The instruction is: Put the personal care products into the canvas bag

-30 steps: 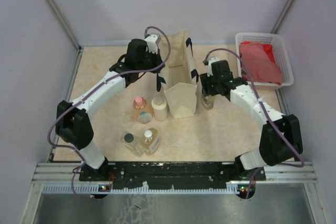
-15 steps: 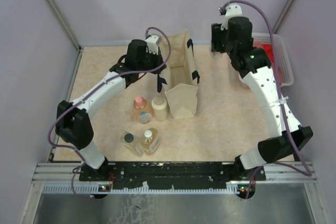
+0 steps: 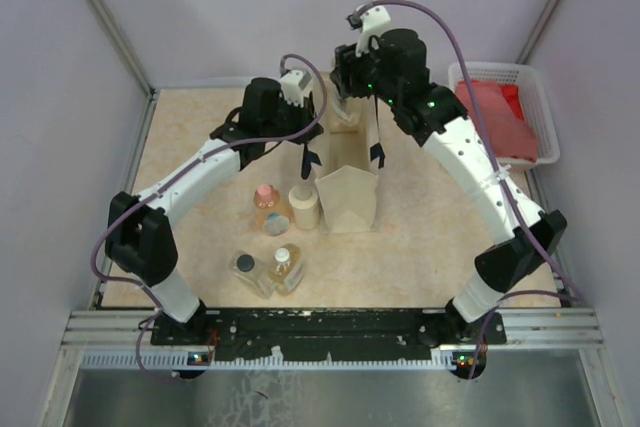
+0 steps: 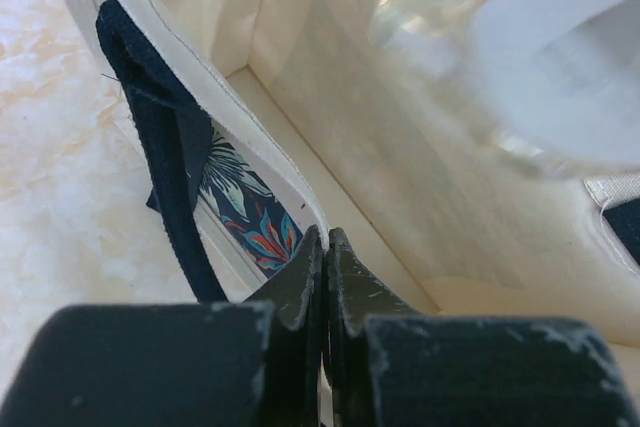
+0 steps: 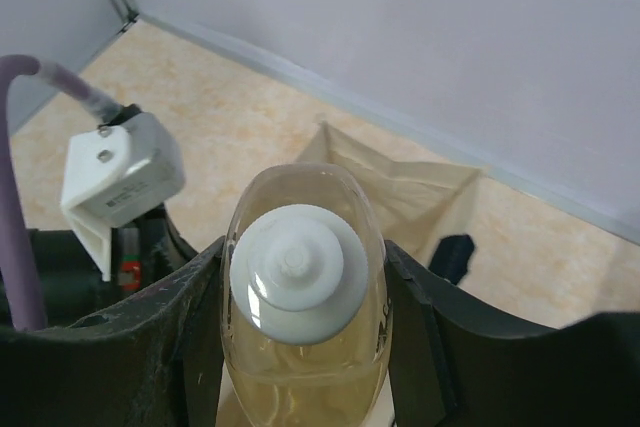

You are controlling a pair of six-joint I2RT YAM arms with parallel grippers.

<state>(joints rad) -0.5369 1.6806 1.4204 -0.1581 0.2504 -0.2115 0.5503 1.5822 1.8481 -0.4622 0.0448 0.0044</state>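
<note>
The canvas bag [image 3: 348,192] stands upright mid-table with dark straps. My left gripper [image 3: 303,154] is shut on its left rim [image 4: 262,152], and the left wrist view looks into the open bag. My right gripper [image 3: 347,97] is raised over the bag's far end, shut on a clear bottle of amber liquid with a white cap [image 5: 298,272]. On the table left of the bag stand a pink-capped bottle [image 3: 265,199] and a cream cylindrical container [image 3: 304,205]. A dark-capped bottle [image 3: 247,269] and a white-capped bottle [image 3: 284,265] sit nearer.
A white plastic basket [image 3: 535,97] holding a red cloth [image 3: 495,119] stands at the back right. Grey walls enclose the table on three sides. The left wrist camera housing [image 5: 120,182] is close beside the held bottle.
My right gripper has lifted the white-capped bottle from the table right of the bag, swung high and moved left over the bag's far end. The left arm has not moved.
</note>
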